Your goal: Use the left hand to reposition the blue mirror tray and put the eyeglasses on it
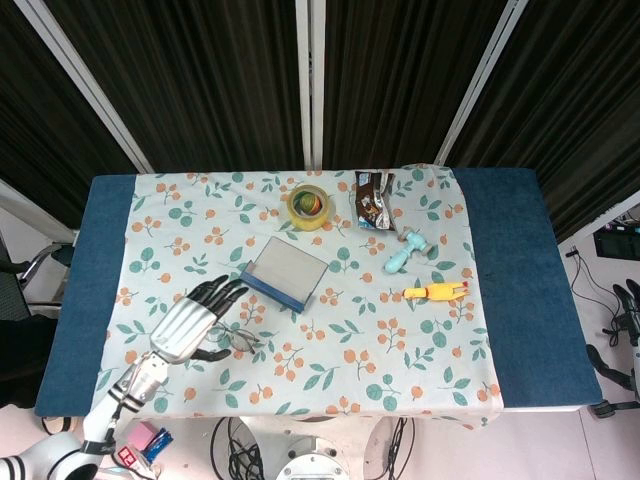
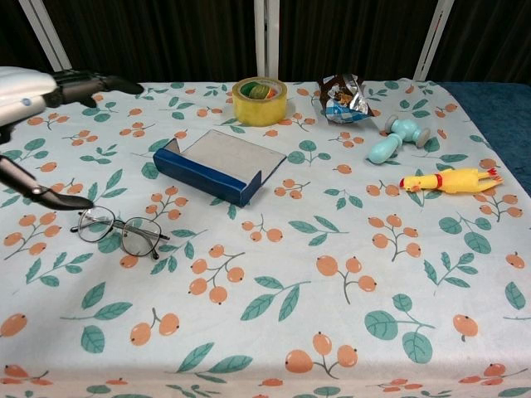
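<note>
The blue mirror tray (image 1: 285, 273) (image 2: 217, 164) lies mid-table, its grey face up. The eyeglasses (image 2: 119, 231) rest on the cloth in front of it and to the left; in the head view their right lens (image 1: 243, 341) shows beside my hand. My left hand (image 1: 189, 324) (image 2: 33, 95) hovers over the glasses with fingers spread toward the tray, holding nothing. Only a dark sliver of my right hand (image 1: 632, 312) shows at the right edge of the head view, its fingers not readable.
A yellow tape roll (image 1: 308, 206) (image 2: 259, 99), a snack packet (image 1: 373, 199), a teal dumbbell toy (image 1: 404, 251) and a yellow rubber chicken (image 1: 435, 291) lie at the back and right. The floral cloth (image 1: 400, 380) covers a blue table (image 1: 520, 280).
</note>
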